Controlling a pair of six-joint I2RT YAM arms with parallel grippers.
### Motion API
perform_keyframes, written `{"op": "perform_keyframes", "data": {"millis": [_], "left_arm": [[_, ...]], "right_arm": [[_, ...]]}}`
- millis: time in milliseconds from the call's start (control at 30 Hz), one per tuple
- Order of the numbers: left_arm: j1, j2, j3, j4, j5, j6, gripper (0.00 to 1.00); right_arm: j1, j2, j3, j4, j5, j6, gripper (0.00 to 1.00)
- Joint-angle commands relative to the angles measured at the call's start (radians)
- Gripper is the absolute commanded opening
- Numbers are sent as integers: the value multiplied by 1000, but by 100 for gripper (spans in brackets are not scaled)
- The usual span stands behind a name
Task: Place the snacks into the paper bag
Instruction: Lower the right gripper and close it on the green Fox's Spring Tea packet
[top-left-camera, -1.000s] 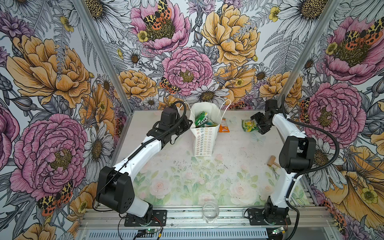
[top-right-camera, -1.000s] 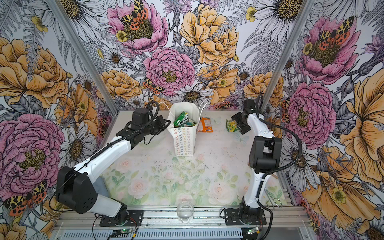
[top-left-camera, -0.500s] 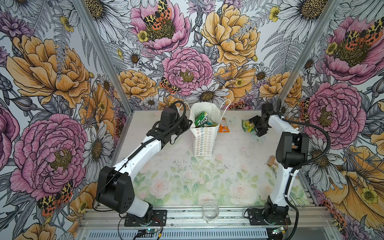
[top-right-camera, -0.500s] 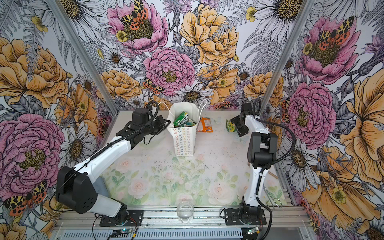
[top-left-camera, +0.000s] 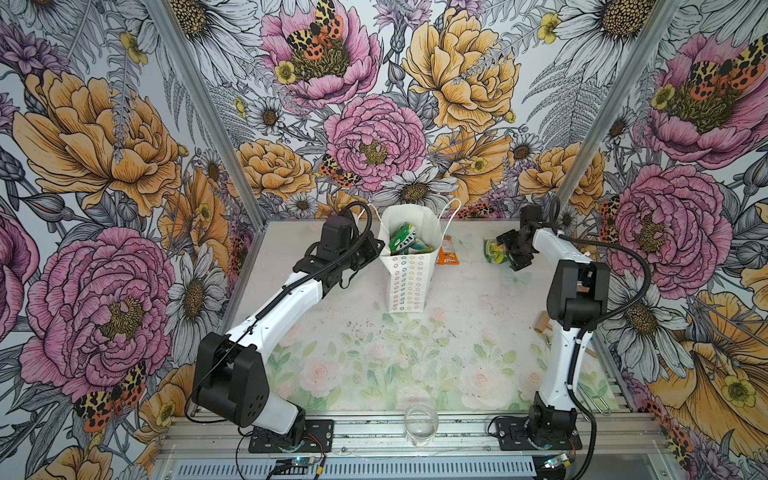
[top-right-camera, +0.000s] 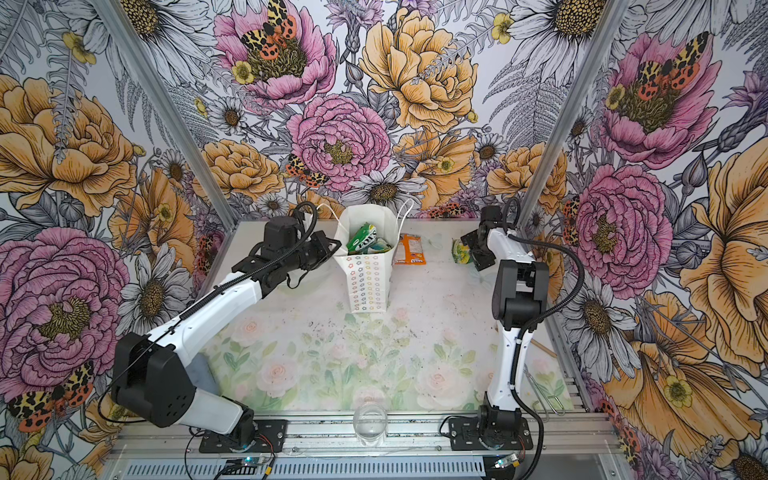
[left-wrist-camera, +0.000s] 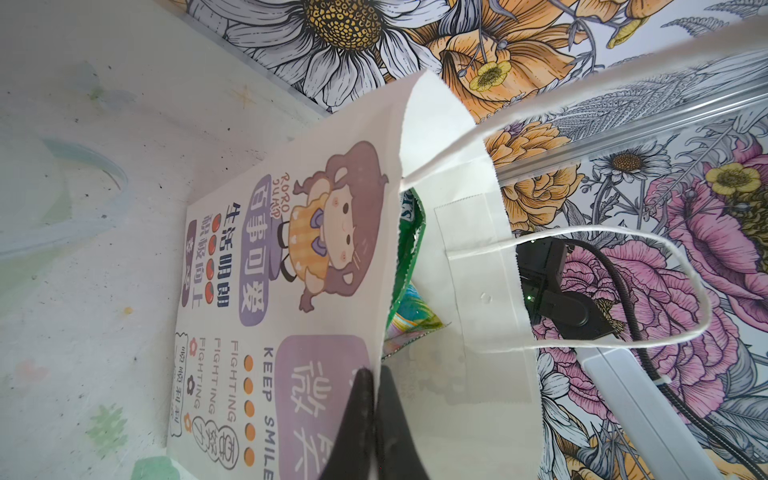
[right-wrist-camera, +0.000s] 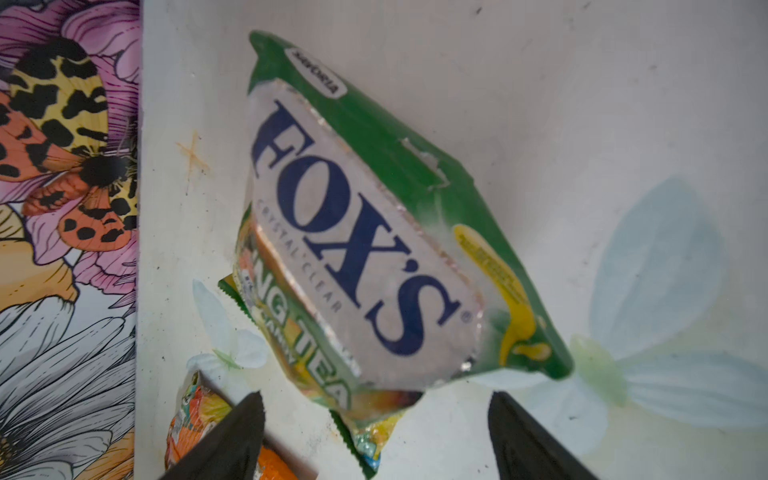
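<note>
- Pale floral-print table carries everything; both sets of fingers work at its far end.
- The white paper bag stands upright with its mouth open. Its rim is caught in the left fingers, and the right fingers are well apart from it.
- The left gripper has its black fingers pressed together, pinching the bag's rim on the cartoon-printed side.
- The right gripper has its fingers spread wide, holding nothing.
- A green FOX'S packet lies on the table just ahead of the right fingertips. I can't tell whether the tips touch it.
- An orange packet lies on the table between the right fingers and the bag, just beside the bag.
- Green packets sit inside the bag, just past the left fingers.
</note>
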Motion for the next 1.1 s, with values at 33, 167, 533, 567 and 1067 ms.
{"op": "perform_keyframes", "data": {"millis": [33, 167, 533, 567, 1067], "left_arm": [[11, -1, 10, 30, 24, 13, 5], [12, 2, 12, 30, 25, 13, 5], [9, 6, 10, 34, 26, 10, 5], [11, 5, 9, 34, 24, 10, 5], [9, 5, 7, 34, 22, 9, 5]], "right_arm": [[-14, 33, 35, 6, 23, 9, 86], [-25, 47, 34, 6, 17, 2, 83], [-32, 59, 23, 8, 20, -37, 64], [-33, 61, 22, 9, 20, -40, 63], [-47, 58, -49, 74, -22, -46, 23]]}}
